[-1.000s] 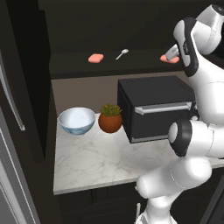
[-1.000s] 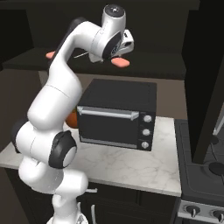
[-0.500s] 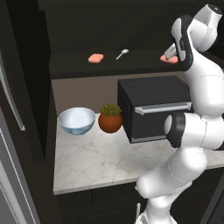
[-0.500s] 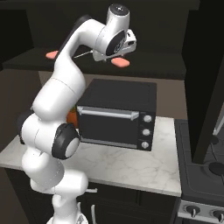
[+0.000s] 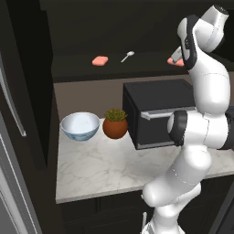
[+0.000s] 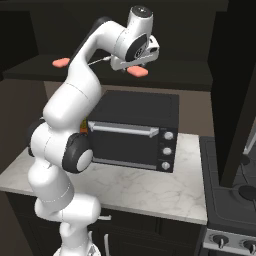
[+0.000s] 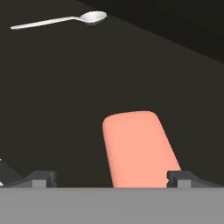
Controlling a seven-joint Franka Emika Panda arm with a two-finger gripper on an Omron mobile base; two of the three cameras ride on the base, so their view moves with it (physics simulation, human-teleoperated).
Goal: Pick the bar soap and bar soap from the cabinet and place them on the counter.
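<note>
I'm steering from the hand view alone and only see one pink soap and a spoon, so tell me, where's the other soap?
Observer: The second soap lies on the same cabinet shelf, beyond the spoon, toward the shelf's left end.
Operator: What's below the shelf?
Observer: A black toaster oven stands on the counter, right under the soap you see.
Operator: Any free counter for setting it down?
Observer: Yes, bare marble lies in front of a bowl and a potted plant, left of the oven.
</note>
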